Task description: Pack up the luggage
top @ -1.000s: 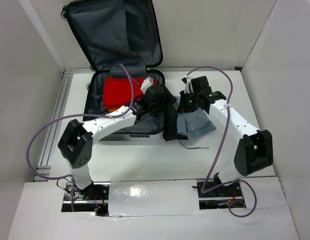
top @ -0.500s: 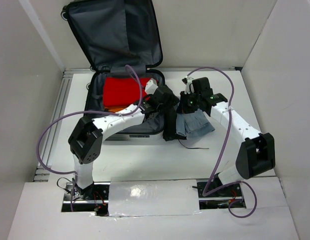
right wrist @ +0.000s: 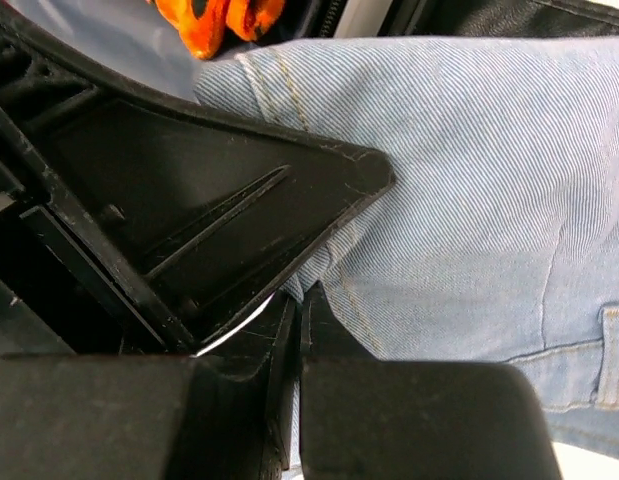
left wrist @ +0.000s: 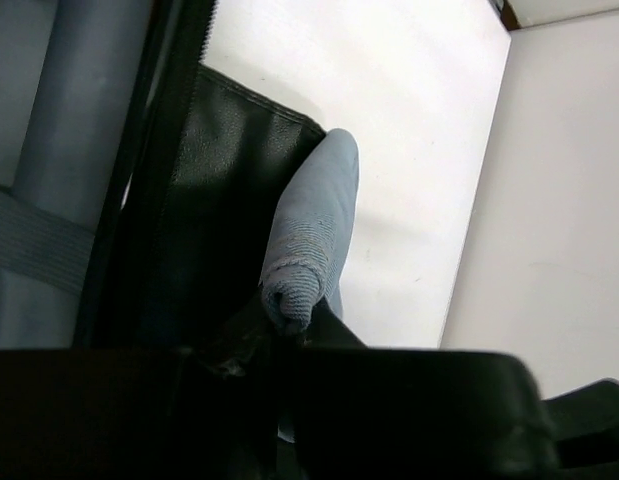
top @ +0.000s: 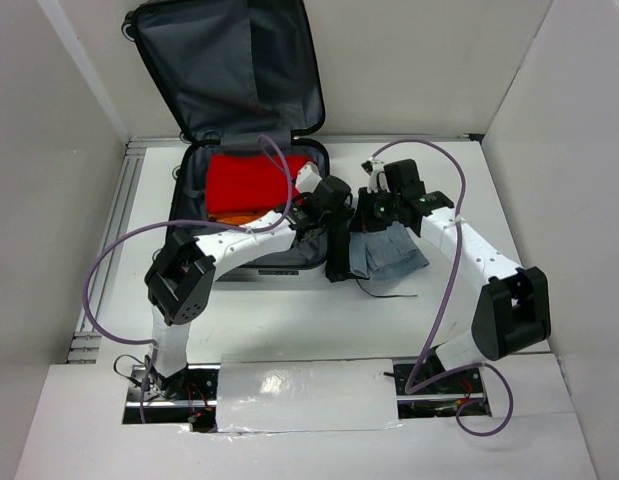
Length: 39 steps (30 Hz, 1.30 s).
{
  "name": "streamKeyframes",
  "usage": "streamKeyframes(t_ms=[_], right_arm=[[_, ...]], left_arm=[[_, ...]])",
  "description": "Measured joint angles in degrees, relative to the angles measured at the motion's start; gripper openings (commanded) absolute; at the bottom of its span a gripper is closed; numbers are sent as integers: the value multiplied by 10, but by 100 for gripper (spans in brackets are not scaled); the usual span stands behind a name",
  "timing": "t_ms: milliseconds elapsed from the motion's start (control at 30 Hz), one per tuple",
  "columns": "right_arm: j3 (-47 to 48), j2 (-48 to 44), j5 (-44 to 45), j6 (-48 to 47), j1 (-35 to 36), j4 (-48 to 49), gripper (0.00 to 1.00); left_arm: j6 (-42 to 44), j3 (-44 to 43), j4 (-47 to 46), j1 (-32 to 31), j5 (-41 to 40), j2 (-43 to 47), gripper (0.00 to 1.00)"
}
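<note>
While left end effector (left wrist: 289, 325) pinches jeans (left wrist: 314, 220) and right end effector (right wrist: 297, 320) is pressed together, luggage (top: 229, 70) looks rigid; grip lid rim.

White table top (top: 289, 320) below the left gripper (top: 341, 215), white panel wall (top: 49, 200) well to its left, matching wall (top: 569, 150) well right of the right gripper (top: 374, 212), back wall (top: 409, 60) ahead of both, aluminium rail (top: 109, 250) along the table's left edge, even diffuse light, soft shadows.

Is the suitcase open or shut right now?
Open. The suitcase has its lid raised upright, grey lining exposed, and a red garment lies in the base.
</note>
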State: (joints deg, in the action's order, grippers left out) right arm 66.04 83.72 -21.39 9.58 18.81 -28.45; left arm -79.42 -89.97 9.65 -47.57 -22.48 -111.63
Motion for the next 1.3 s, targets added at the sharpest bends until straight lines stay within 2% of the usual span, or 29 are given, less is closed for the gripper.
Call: streamKeyframes(t_ms=[33, 100, 133, 233, 267, 400, 600, 800, 1000, 1300], right_arm=[[0, 0, -3, 1, -1, 2, 7], [0, 0, -11, 3, -5, 1, 21], [0, 0, -19, 6, -9, 1, 37], [1, 0, -47, 16, -26, -3, 60], [2, 0, -55, 18, -32, -3, 73], [12, -9, -80, 17, -66, -7, 95], [15, -53, -88, 21, -134, 9, 97], [-9, -50, -99, 18, -189, 70, 100], [-21, 31, -141, 12, -210, 130, 100], [-14, 187, -181, 8, -216, 160, 97]], left_arm=[[4, 0, -3, 0, 1, 0, 0], [19, 1, -8, 1, 4, 0, 0], [29, 1, -10, 3, 6, 0, 0], [69, 11, -13, 13, 22, 8, 0], [87, 16, -12, 19, 30, 12, 0], [151, 39, -11, 50, 63, 36, 0], [249, 50, -16, 124, 155, 57, 0], [349, 24, 1, 186, 273, 38, 0], [417, -2, 17, 209, 341, 16, 0], [462, -15, 27, 220, 379, 2, 0]])
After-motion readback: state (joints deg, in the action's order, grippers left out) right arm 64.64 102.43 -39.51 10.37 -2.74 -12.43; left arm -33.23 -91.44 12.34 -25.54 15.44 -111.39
